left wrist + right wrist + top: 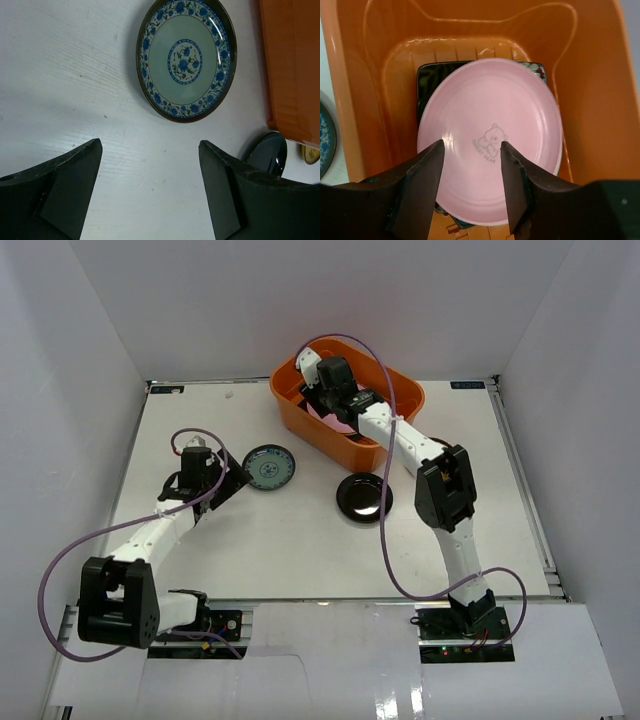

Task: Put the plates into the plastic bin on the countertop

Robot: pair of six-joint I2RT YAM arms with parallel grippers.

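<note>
The orange plastic bin stands at the back of the white countertop. Inside it a pink plate lies on a dark square plate. My right gripper hangs open just above the pink plate, its jaws apart and holding nothing. A small teal-patterned round plate lies left of the bin. My left gripper stands open over bare countertop just short of this teal-patterned plate. A glossy black plate lies in front of the bin.
White walls close in the countertop on three sides, with metal rails along its edges. In the left wrist view the bin's orange wall rises at the right, and a sliver of a yellow-patterned plate shows beside the black plate.
</note>
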